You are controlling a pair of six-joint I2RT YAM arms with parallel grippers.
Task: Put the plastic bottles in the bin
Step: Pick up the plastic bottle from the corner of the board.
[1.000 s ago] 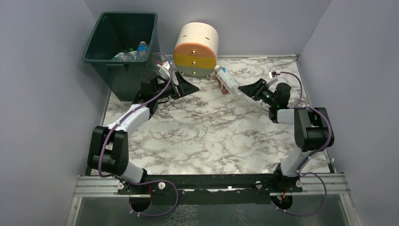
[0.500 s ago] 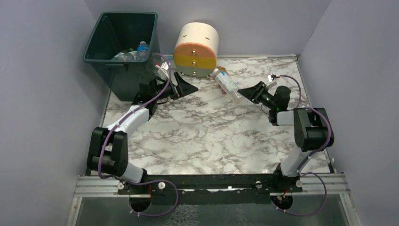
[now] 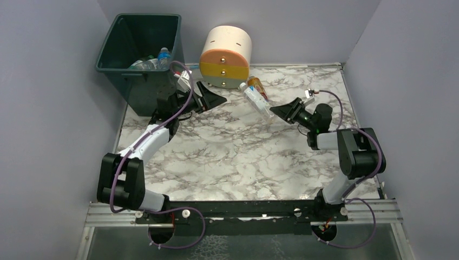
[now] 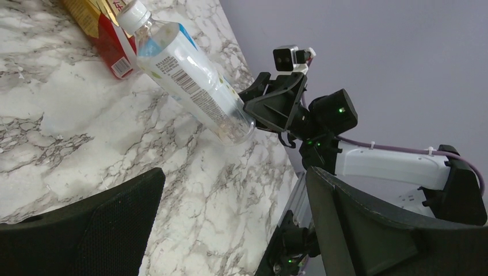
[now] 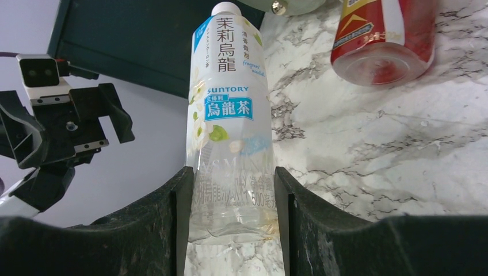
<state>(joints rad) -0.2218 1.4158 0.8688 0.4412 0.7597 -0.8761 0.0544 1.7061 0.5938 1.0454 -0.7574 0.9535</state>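
- While the right gripper (image 3: 276, 111) (image 5: 233, 213) is clamped on a clear bottle (image 3: 255, 101) (image 5: 230, 115) (image 4: 190, 80), the left gripper (image 3: 216, 95) (image 4: 230, 230) stands spread wide with nothing between its fingers.
- Clear bottle: white cap, pale label with blue band. It is gripped at its base end, with the cap pointing toward the drawer unit (image 3: 226, 57). It seems lifted off the counter (image 3: 243, 157).
- Red bottle (image 3: 256, 85) (image 5: 382, 34) (image 4: 103, 29): red and orange label. It lies on its side on the counter, just in front of the drawer unit and beside the clear bottle's cap end. No gripper touches it.
- Bin (image 3: 116, 69): dark green and upright, in the far left corner. Several bottles (image 3: 151, 61) lie inside, one with a blue cap.
- Left gripper: just in front of the bin's right corner, facing across the counter toward the right arm, well apart from both loose bottles.
- Drawer unit: round, with cream, yellow and grey bands. It stands at the back, between the bin and the red bottle.
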